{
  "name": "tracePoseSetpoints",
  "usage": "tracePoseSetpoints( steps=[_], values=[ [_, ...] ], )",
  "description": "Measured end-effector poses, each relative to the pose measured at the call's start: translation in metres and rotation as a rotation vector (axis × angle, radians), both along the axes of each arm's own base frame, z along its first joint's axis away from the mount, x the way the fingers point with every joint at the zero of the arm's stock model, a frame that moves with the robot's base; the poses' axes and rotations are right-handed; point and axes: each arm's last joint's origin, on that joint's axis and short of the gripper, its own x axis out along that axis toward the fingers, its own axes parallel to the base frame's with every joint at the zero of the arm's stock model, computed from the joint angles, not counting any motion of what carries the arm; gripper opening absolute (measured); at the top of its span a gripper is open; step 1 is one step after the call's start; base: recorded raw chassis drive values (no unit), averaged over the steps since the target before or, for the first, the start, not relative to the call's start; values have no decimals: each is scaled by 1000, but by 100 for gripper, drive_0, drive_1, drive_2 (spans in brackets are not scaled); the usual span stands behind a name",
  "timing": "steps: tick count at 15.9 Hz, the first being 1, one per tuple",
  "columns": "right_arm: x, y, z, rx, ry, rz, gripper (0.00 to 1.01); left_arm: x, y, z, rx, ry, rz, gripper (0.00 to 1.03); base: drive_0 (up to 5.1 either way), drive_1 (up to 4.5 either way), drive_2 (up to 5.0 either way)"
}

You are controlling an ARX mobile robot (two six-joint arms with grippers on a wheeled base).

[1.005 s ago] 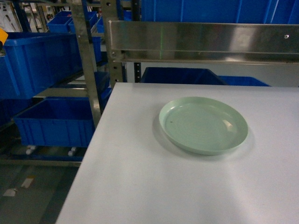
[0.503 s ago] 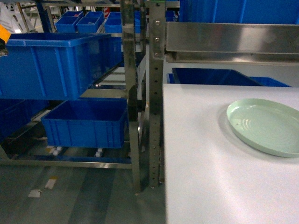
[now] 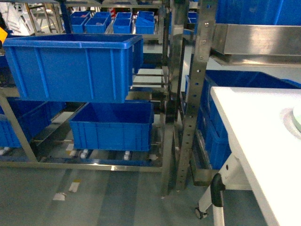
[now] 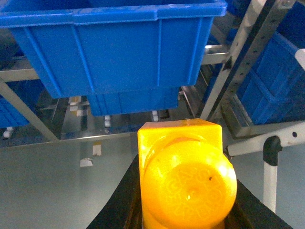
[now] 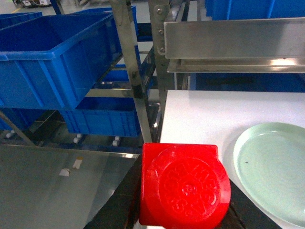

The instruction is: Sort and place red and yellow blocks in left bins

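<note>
The orange-yellow block (image 4: 186, 176) fills the lower middle of the left wrist view, stud toward the camera. My left gripper (image 4: 187, 202) is shut on it, with black fingers (image 4: 121, 198) on either side. It hangs over the floor, in front of and below a big blue bin (image 4: 114, 47) on the rack. In the right wrist view the red block (image 5: 183, 186) is clamped by my right gripper (image 5: 183, 202), shut, at the white table's left edge (image 5: 200, 114). The head view shows the upper bin (image 3: 70, 66), a lower bin (image 3: 113, 125) and a sliver of yellow block (image 3: 2, 34) at the far left.
Steel rack posts (image 3: 197, 84) stand between the bins and the white table (image 3: 258, 136). A pale green plate (image 5: 271, 167) lies on the table right of the red block. More blue crates (image 3: 216, 132) sit under the table and at the rack's back. Grey floor lies below.
The head view has swung left: the green plate slid from the middle to the right edge, and the rack with the blue bins now fills the left and middle.
</note>
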Motion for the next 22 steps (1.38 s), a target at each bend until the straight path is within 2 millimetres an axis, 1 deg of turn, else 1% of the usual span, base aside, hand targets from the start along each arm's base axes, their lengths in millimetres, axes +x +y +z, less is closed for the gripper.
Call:
tracePoseSetpoints(
  steps=[22],
  values=[
    [0,0,-1,0,4,0,28,0,0,0,0,0,2,28,-494,247,247]
  ],
)
